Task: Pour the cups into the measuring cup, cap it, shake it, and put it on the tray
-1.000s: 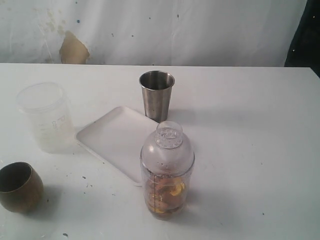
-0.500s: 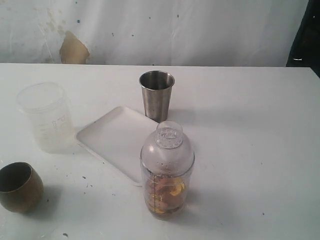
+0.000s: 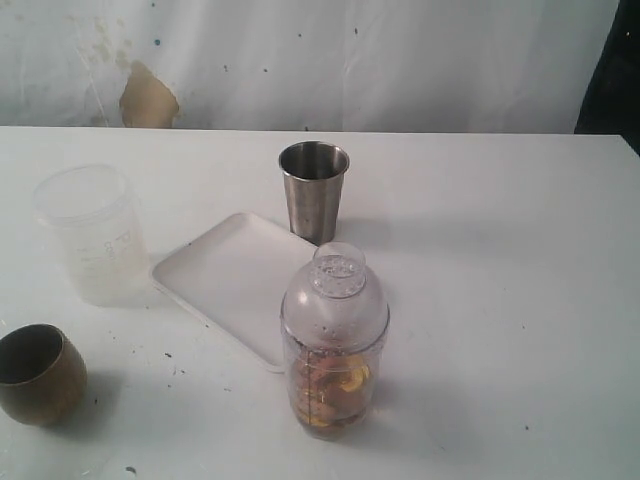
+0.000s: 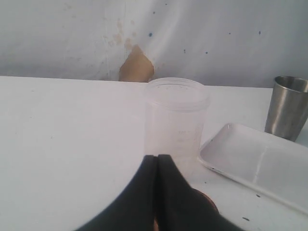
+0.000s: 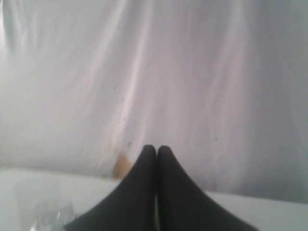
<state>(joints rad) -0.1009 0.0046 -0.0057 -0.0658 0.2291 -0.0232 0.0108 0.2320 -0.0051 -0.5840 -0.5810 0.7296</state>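
Note:
The measuring cup point(image 3: 335, 345) stands upright near the table's front, capped with a clear domed lid, with orange-brown contents at its bottom. It sits at the near corner of the white tray point(image 3: 230, 275), hiding part of the rim. The steel tumbler point(image 3: 314, 190) stands behind the tray. The brass cup point(image 3: 38, 372) sits at the front left. Neither gripper shows in the exterior view. My left gripper point(image 4: 157, 157) is shut and empty, with the brass cup point(image 4: 208, 201) partly hidden behind it. My right gripper point(image 5: 157, 148) is shut and empty, facing the back wall.
A frosted plastic jar point(image 3: 92, 235) stands left of the tray, and the same frosted jar point(image 4: 177, 118) fills the middle of the left wrist view. There the tray point(image 4: 255, 161) and tumbler point(image 4: 288, 107) lie to its right. A stained white sheet backs the table.

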